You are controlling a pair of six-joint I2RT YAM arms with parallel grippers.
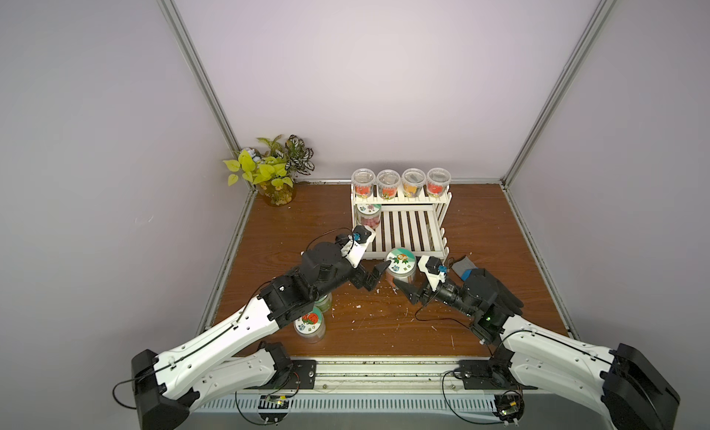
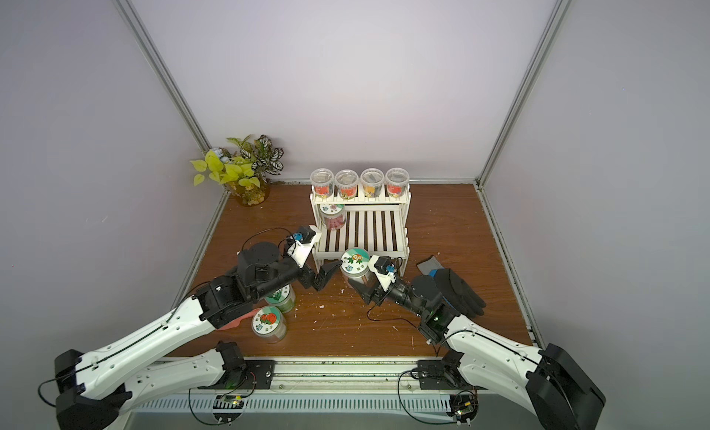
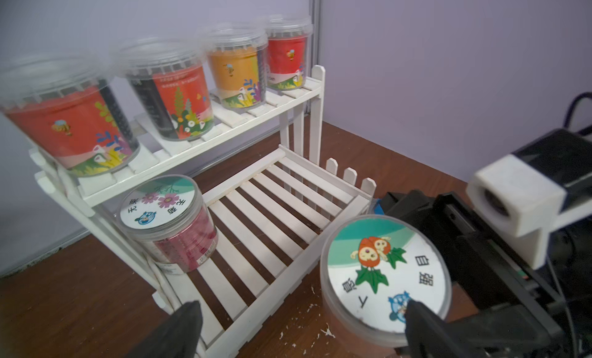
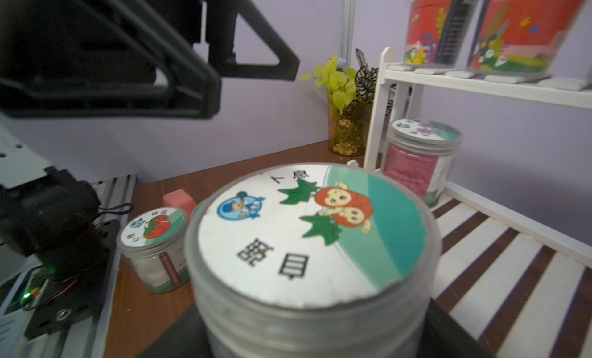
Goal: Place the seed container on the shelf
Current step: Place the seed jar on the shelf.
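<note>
The seed container [image 1: 400, 266] [image 2: 356, 264] is a clear jar whose round lid carries an orange cartoon print. It is held in the air just in front of the white shelf [image 1: 407, 206] [image 2: 369, 202] [image 3: 256, 218], by its lower tier. My right gripper [image 1: 403, 277] [image 4: 307, 334] is shut on the jar's body, with the lid [image 4: 307, 231] filling its wrist view. My left gripper [image 1: 380, 276] [image 3: 301, 308] is open right beside the jar on its left. One of its fingertips [image 3: 416, 311] is over the lid's edge, the other [image 3: 189, 311] by the shelf's front rail.
A pink jar [image 1: 369, 214] stands on the lower tier's left end, and several printed cups [image 1: 401, 182] line the top tier. Two more jars [image 1: 309, 322] sit under the left arm. A plant [image 1: 272, 170] fills the back left corner and a black glove [image 1: 499, 293] lies at the right.
</note>
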